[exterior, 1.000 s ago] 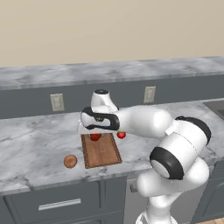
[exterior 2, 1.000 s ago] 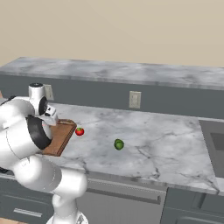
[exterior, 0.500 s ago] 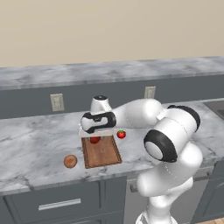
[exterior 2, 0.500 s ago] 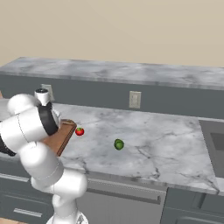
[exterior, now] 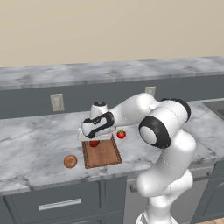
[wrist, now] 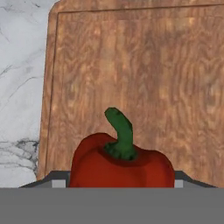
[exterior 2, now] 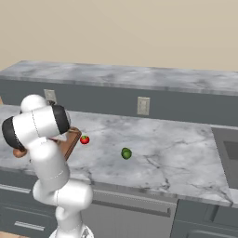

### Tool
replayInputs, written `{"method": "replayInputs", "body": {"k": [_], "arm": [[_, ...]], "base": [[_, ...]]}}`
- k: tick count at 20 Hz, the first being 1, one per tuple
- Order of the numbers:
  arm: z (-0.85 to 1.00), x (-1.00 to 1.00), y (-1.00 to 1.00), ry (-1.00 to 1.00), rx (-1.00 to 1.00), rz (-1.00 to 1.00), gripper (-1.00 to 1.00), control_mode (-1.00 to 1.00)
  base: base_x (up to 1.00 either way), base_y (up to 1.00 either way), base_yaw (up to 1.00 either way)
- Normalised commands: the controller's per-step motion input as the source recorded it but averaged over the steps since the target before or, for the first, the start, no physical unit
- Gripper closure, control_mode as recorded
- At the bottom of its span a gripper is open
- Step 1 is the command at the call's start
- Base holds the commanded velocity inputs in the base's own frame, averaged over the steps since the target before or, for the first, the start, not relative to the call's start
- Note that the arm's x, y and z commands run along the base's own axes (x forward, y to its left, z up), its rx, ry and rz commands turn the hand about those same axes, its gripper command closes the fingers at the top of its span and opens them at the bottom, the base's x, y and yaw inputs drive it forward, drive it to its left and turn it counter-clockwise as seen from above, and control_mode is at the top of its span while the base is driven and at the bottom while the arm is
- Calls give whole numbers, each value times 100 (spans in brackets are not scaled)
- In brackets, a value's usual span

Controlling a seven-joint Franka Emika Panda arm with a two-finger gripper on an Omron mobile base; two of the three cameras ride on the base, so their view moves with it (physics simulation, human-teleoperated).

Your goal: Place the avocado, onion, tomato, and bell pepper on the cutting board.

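My gripper (exterior: 94,141) hangs over the far end of the wooden cutting board (exterior: 104,155) and is shut on the deep-red bell pepper (exterior: 94,143). In the hand view the bell pepper (wrist: 120,166), with a curled green stem, sits between the fingertips (wrist: 59,182) above the cutting board (wrist: 131,65). I cannot tell whether it touches the wood. The tomato (exterior: 121,134) lies on the counter just right of the board. The onion (exterior: 70,161) rests on the counter left of it. From the right base view, the avocado (exterior 2: 126,153) lies further right of the tomato (exterior 2: 84,139).
The marble counter (exterior: 35,144) runs left and right, with a grey backsplash holding wall outlets (exterior: 57,102). A sink (exterior 2: 228,151) lies at the far right. My white arm (exterior 2: 42,135) hides most of the board in the right base view.
The hand has sunk a little toward the board with the bell pepper in it, and the arm's elbow has swung round. Tomato, onion and avocado have not moved.
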Motion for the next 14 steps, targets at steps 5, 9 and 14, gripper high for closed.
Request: {"method": "replayInputs", "body": {"k": [5,9,14], "arm": [[-39,5,4,0,0,0,100,-100],[-13,0,1,0,0,0,-100,-100],[0,-2,0,0,0,0,-100,-100]], "base": [[0,0,0],[0,0,0],[0,0,0]]}}
